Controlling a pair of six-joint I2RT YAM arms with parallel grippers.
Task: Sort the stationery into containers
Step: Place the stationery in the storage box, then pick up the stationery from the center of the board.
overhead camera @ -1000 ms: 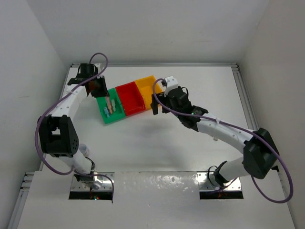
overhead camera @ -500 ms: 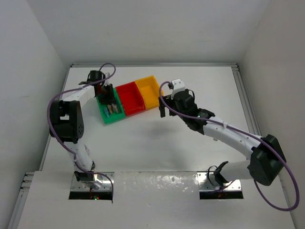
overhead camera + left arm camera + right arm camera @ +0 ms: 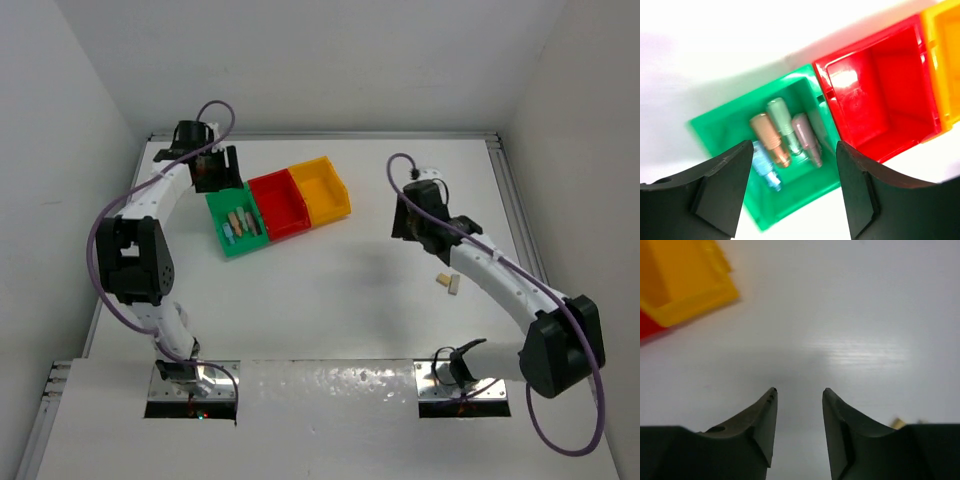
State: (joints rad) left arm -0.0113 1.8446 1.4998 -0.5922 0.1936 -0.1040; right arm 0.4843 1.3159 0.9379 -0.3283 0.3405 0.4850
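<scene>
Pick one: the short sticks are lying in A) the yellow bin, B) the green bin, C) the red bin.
B: the left wrist view shows the short sticks lying side by side on the floor of the green bin, while the red bin next to it is bare inside and the yellow bin shows nothing in it from above.

Robotics lab test cell. Bare white worktop (image 3: pixel 340 300) boxed in by plain white walls (image 3: pixel 320 60). Two robot arms (image 3: pixel 490 275) bolted to metal base plates (image 3: pixel 225 385) at near edge. Small coloured bins (image 3: pixel 290 232) as props.
</scene>
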